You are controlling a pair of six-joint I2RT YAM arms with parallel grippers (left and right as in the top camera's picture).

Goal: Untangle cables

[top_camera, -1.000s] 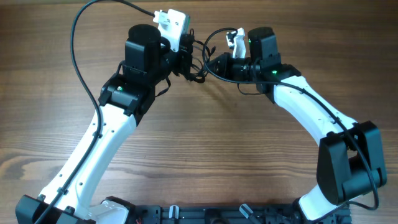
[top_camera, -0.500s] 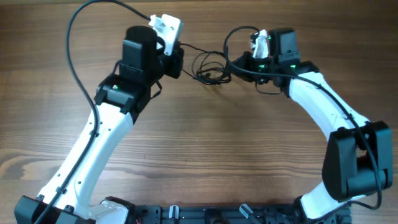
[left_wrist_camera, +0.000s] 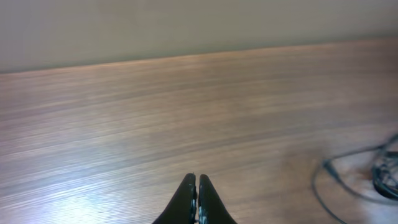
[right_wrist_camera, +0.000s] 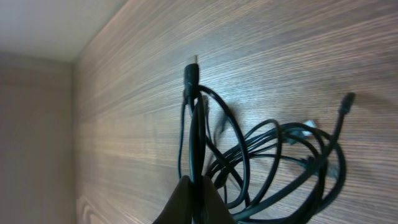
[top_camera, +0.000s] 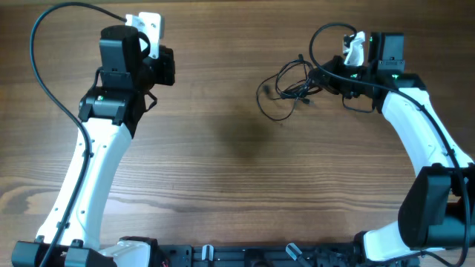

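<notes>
The cables (top_camera: 286, 89) are a loose tangle of thin black strands hanging above the wooden table, right of centre at the back. My right gripper (top_camera: 324, 76) is at the tangle's right edge, shut on one strand. In the right wrist view the pinched strand rises from the gripper (right_wrist_camera: 198, 182) to a plug tip (right_wrist_camera: 191, 74), and the other loops (right_wrist_camera: 280, 155) spread to the right. My left gripper (top_camera: 167, 67) is far left of the cables, shut, with nothing in it. In the left wrist view the fingertips (left_wrist_camera: 197, 180) meet, and part of the cables (left_wrist_camera: 382, 177) shows at the right edge.
The thick black cable of the left arm (top_camera: 44, 81) arcs out over the table's left side. The right arm's own cable (top_camera: 326, 33) loops above its wrist. The table's back edge (left_wrist_camera: 199, 56) meets a plain wall.
The two arms have pulled apart. The left gripper swung left and no longer touches the cables. The right gripper moved right, dragging the tangle with it and spreading it out.
</notes>
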